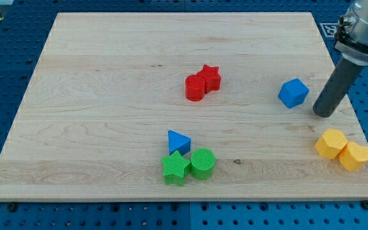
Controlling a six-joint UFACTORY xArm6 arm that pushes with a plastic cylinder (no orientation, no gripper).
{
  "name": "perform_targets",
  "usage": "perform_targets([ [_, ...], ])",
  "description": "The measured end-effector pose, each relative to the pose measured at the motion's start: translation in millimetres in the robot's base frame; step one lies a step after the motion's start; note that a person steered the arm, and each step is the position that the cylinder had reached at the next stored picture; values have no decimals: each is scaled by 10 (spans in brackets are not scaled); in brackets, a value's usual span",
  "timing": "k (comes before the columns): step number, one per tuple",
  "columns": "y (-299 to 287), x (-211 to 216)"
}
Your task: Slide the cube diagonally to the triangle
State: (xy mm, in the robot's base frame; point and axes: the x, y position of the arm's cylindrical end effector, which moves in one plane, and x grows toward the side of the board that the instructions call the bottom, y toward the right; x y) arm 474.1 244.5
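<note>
A blue cube [293, 92] sits on the wooden board [107, 96] at the view's right. A blue triangle [178, 141] lies at the lower middle, far to the cube's lower left. My tip [324, 114] rests on the board just right of and slightly below the cube, with a small gap between them.
A red cylinder [195, 87] and a red star [210, 78] touch near the board's middle. A green star [176, 168] and a green cylinder [203, 163] sit just below the triangle. Two yellow blocks [331, 143] [355, 155] lie at the lower right, below my tip.
</note>
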Motion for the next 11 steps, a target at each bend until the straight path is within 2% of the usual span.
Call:
perform_targets([
  [1, 134, -156],
  [2, 99, -533],
  [4, -221, -111],
  [5, -220, -118],
  [7, -5, -689],
  [9, -5, -689],
  [11, -207, -358],
])
